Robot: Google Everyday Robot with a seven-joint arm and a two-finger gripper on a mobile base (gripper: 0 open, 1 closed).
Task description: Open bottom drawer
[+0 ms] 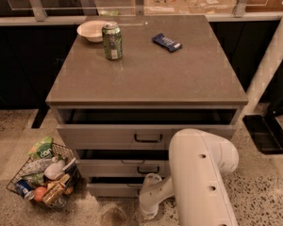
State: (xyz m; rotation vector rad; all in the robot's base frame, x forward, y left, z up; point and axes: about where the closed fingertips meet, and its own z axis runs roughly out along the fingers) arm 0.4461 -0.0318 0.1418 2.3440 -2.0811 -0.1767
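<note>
The grey cabinet (146, 79) has three drawer fronts. The bottom drawer (111, 189) is the lowest one, and a dark gap shows above it. Its handle is hidden behind my arm. The middle drawer (118, 167) and the top drawer (104, 136) show their dark bar handles. My white arm (203, 173) reaches down from the lower right. The gripper (148, 199) is low at the middle of the bottom drawer's front, close to the floor.
A wire basket of groceries (42, 178) stands on the floor left of the cabinet. On the top are a green can (112, 41), a white bowl (92, 30) and a blue packet (167, 42). A black base (264, 132) and a white post (273, 55) stand at the right.
</note>
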